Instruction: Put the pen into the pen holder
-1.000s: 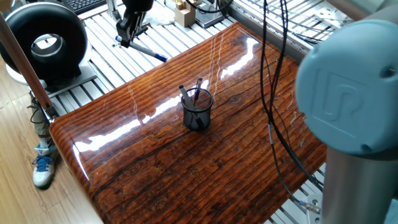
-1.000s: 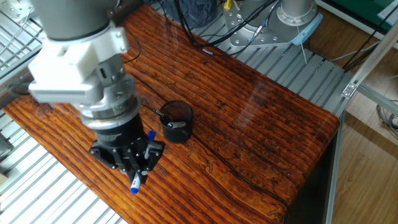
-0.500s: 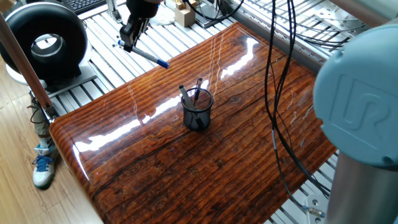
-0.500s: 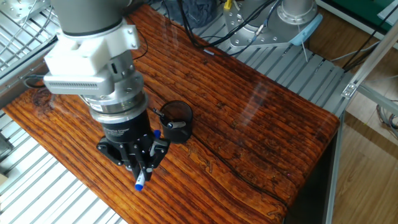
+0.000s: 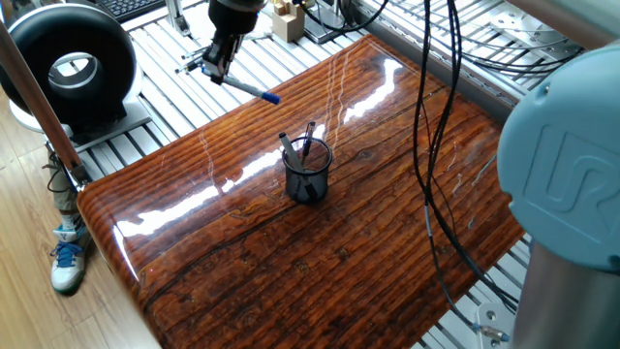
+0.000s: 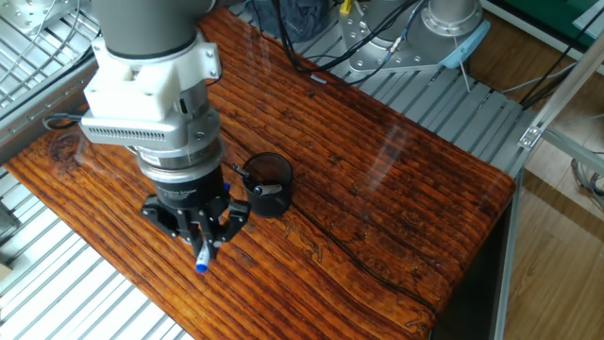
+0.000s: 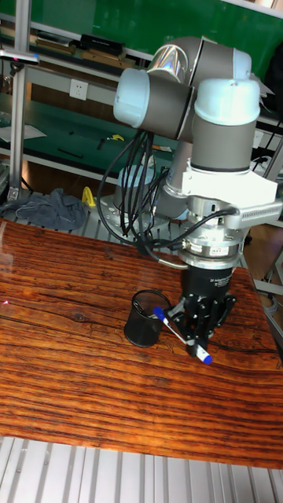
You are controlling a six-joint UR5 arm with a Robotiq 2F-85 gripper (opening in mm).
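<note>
one pen, blue cap end leading, lies nearly level across the gripper, pinched between its fingers and lifted above the table's far-left edge. its long axis must tip upright. the pen holder stands well apart toward the table's middle.

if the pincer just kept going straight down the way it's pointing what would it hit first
Most likely the bare wooden table. The pincer points down, shut on the pen, beside the pen holder, not over it. Exact depth is hard to judge.
</note>
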